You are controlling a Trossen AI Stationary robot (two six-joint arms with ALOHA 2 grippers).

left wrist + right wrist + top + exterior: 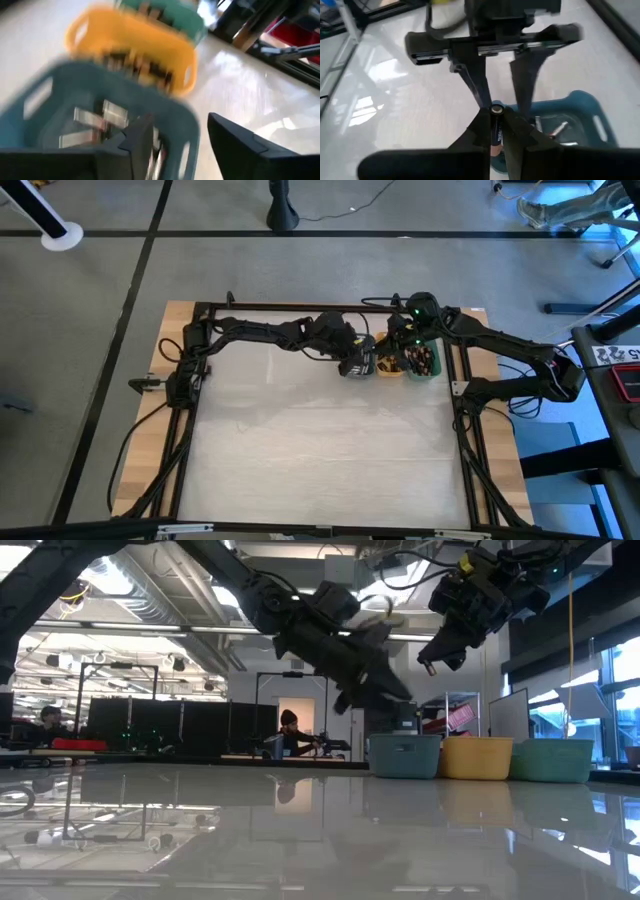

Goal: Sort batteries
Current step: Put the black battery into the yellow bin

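Glossy white tabletop (300, 840) fills the near ground. At its far edge three small oblong plastic trays sit in a row, touching: a slate-blue tray (404, 756), an orange-yellow tray (476, 757) and a green tray (552, 760). Small cylindrical batteries lie in all three; silvery ones (107, 117) rest in the blue tray. Above the blue tray, the left gripper (177, 145) hangs with its dark fingers parted and nothing between them. Facing it, the right gripper (496, 131) pinches one dark battery with a metal end cap (496, 125), held upright above the trays. Beyond the table, a person (290, 735) sits in the workshop.
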